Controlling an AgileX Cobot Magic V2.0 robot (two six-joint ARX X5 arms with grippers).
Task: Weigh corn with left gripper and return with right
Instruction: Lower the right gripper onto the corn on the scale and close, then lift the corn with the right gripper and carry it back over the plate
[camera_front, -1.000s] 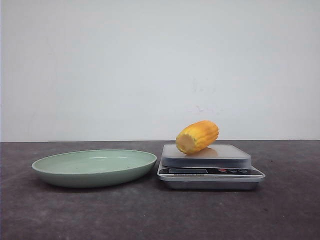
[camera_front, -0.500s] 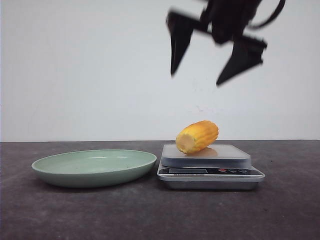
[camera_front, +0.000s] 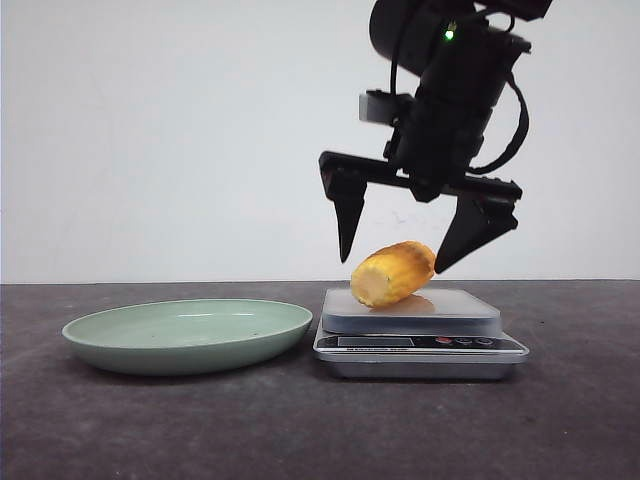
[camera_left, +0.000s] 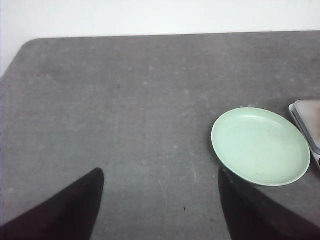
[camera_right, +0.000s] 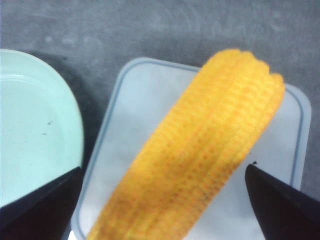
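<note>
Corn (camera_front: 394, 273) lies on scale (camera_front: 420, 345), right gripper (camera_front: 400, 250) spread above.

No text is legible; the scale (camera_front: 420, 345) display and buttons are too small.

Yellow-orange ribbed corn (camera_front: 394, 273), pale green plate (camera_front: 130, 345), grey scale (camera_front: 420, 345), black gripper (camera_front: 398, 255).

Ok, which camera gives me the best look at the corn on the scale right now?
The right wrist view: the corn fills the frame, lying on the scale between the right gripper fingers. The front view shows the corn side-on, smaller, under the open gripper. The left wrist view misses it, showing only the plate and the edge of the scale.
</note>
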